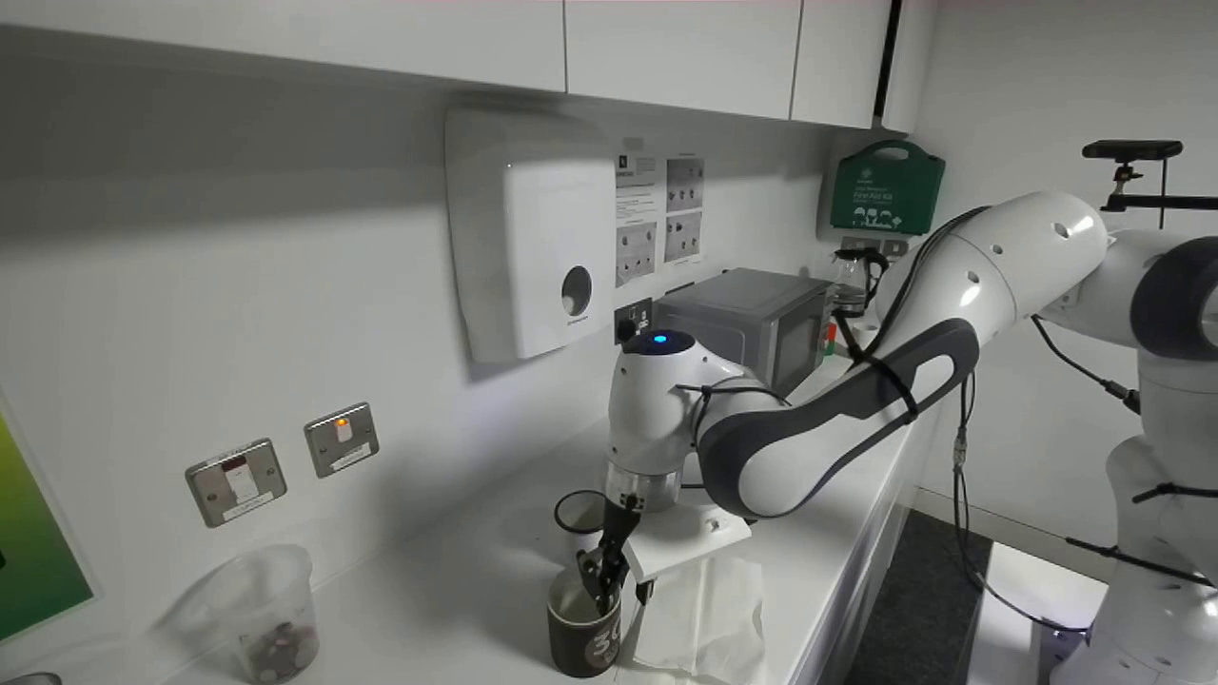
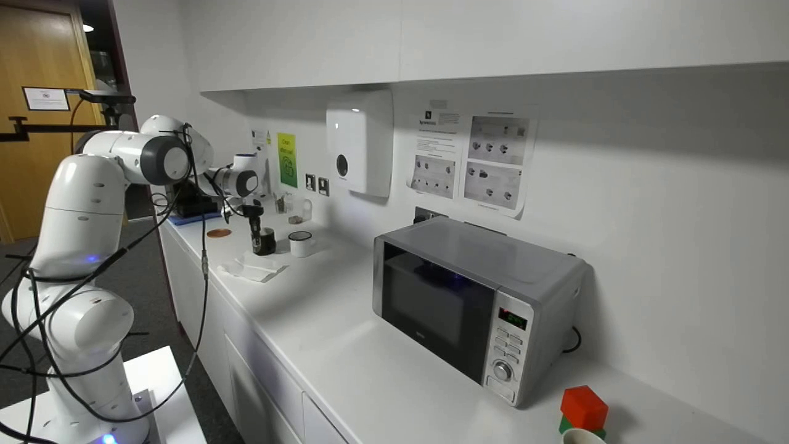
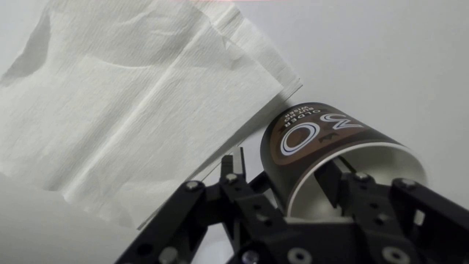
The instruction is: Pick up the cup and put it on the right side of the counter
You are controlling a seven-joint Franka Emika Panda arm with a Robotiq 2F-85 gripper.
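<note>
The dark cup (image 1: 579,645) stands upright on the white counter (image 1: 457,590), beside the paper towel; it also shows in an exterior view (image 2: 267,242). In the wrist view the cup (image 3: 315,132) has a "30" print and a pale inside. My gripper (image 3: 282,168) is open, pointing down at the cup. One finger is inside the cup and the other is outside, with the cup's wall and a dark part, seemingly the handle, between them. The outer finger stands apart from the wall. In an exterior view the gripper (image 1: 623,597) partly covers the cup's rim.
A white cup with a dark rim (image 2: 301,245) stands close by the dark cup. Paper towels (image 1: 704,618) lie beside it. A clear container (image 1: 271,609) stands near the wall. A microwave (image 2: 468,296) and red block (image 2: 584,408) are further along the counter.
</note>
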